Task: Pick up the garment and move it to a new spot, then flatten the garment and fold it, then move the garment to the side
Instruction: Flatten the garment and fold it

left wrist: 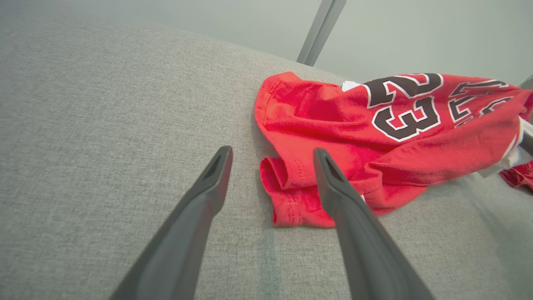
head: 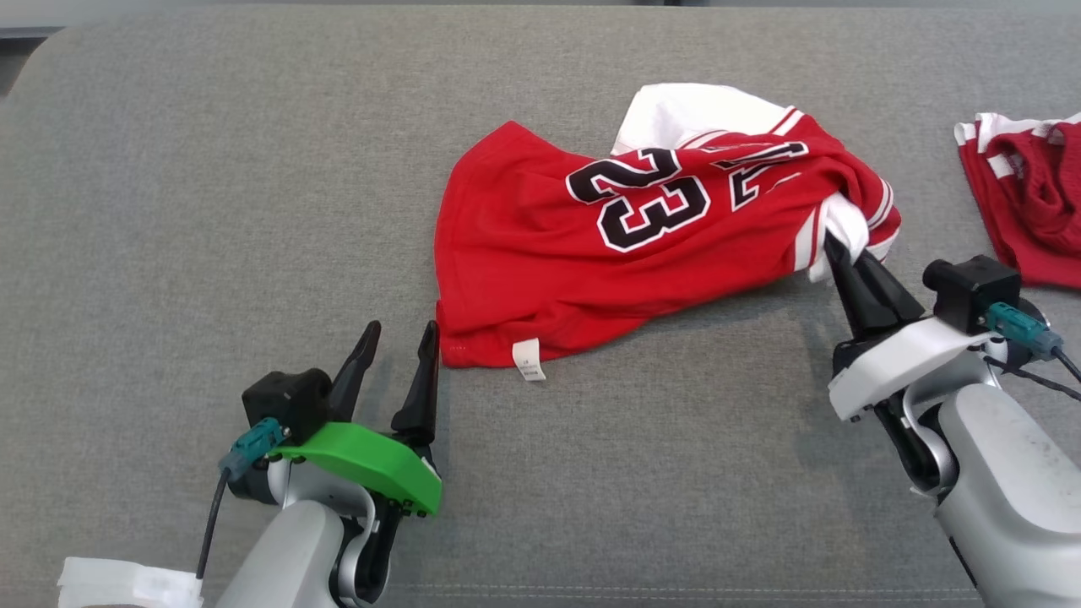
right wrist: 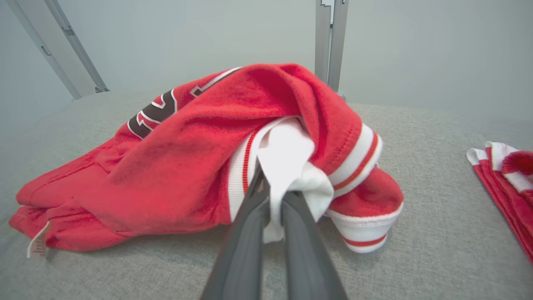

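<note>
The garment (head: 583,253) is a red jersey with a black and white "23" and white trim, lying crumpled on the grey surface; it is also seen in the left wrist view (left wrist: 374,137) and the right wrist view (right wrist: 187,166). My right gripper (head: 836,253) is shut on a white fold at the jersey's right end, where its fingers (right wrist: 250,221) pinch the white cloth. My left gripper (head: 399,338) stands open just left of the jersey's lower left hem corner, and its right fingertip (left wrist: 322,160) overlaps that hem in the wrist view.
A second red and white garment (head: 1026,194) lies at the right edge of the grey cushioned surface (head: 211,211). A white tag (head: 528,359) hangs from the jersey's hem. Metal frame posts (right wrist: 331,41) rise behind the surface.
</note>
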Controlling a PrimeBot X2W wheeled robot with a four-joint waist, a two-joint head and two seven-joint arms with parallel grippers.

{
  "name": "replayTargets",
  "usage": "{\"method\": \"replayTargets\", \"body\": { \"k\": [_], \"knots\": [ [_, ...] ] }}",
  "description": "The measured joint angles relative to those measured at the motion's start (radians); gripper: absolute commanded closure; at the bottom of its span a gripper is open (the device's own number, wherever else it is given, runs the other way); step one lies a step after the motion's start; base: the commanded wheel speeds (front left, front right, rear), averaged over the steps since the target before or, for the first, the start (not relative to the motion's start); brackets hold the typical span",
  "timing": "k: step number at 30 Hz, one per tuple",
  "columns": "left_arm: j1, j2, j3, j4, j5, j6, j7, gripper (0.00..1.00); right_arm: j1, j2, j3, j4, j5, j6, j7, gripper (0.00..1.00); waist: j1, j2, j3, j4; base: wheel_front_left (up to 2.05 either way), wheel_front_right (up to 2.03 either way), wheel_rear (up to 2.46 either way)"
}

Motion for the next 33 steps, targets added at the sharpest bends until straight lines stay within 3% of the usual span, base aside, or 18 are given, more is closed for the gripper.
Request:
{"method": "replayTargets", "body": {
  "k": [7, 13, 17, 33],
  "knots": [
    [0.051, 0.002, -0.01, 0.015, -0.008, -0.019, 0.0, 0.0, 0.004, -0.053, -0.034, -0.109, -0.025, -0.031, 0.0, 1.0, 0.0, 0.0, -0.034, -0.066, 0.0, 0.0, 0.0],
    [0.077, 0.001, -0.052, 0.031, -0.019, -0.044, 0.003, 0.0, 0.088, -0.076, -0.015, -0.109, -0.022, -0.03, 0.045, 1.0, 0.0, 0.0, -0.068, -0.111, 0.0, 0.0, 0.0],
    [0.079, -0.001, -0.087, 0.036, -0.023, -0.058, 0.028, 0.0, 0.155, -0.107, -0.03, -0.088, -0.023, -0.063, 0.081, 1.0, 0.0, 0.0, -0.079, -0.131, 0.0, 0.0, 0.0],
    [0.08, -0.002, -0.164, 0.101, -0.023, -0.065, 0.125, 0.0, 0.165, -0.08, -0.027, -0.153, 0.013, -0.054, 0.104, 1.0, 0.0, 0.0, -0.05, -0.156, 0.0, 0.0, 0.0]
  ]
}}
